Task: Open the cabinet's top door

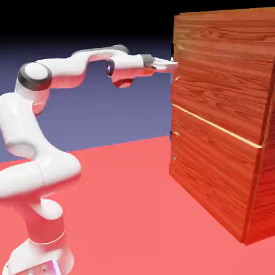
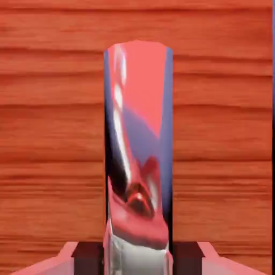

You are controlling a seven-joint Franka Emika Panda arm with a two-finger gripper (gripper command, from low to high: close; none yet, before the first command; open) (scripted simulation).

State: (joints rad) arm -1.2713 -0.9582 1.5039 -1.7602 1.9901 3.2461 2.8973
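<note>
Claw clamped on the top door's handle.
We see the claw closed around the small silver bar handle of the reddish-brown wood-grain top door, giving purchase to pull.

One cabinet stands on one tabletop. It carries two stacked doors: one top door and one lower panel (split by one pale seam). Two handles, one arm, one pincer.
</note>
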